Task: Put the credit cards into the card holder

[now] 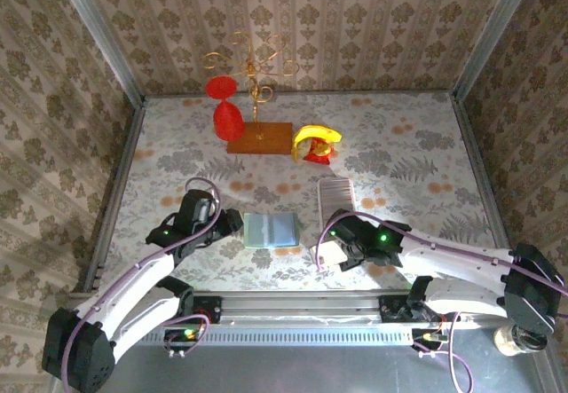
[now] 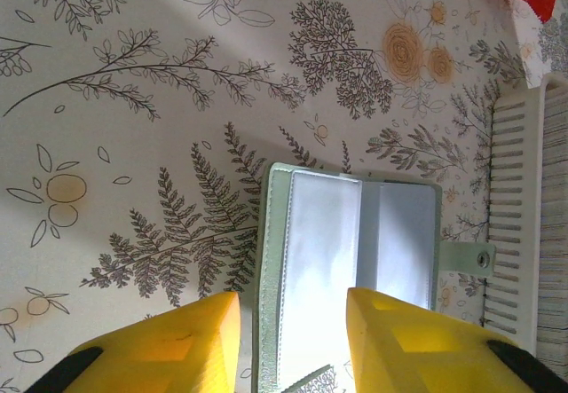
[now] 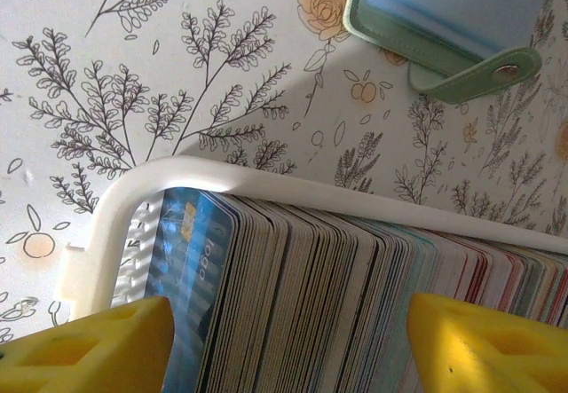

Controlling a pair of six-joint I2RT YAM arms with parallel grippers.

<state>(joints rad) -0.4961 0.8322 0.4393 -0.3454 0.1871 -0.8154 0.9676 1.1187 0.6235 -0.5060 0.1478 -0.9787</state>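
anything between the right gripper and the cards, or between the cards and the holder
Nothing visible. The right gripper, jaws open, is angled toward the credit cards standing in the white tray. Between them and the open card holder lie just the tray's rim and bare table.

Top camera looks down from behind; close wrist cameras share the card holder.

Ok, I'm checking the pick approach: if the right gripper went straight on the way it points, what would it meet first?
Most likely the right gripper would meet the row of cards standing on edge in the white tray, framed between its open fingers. How far off is unclear.
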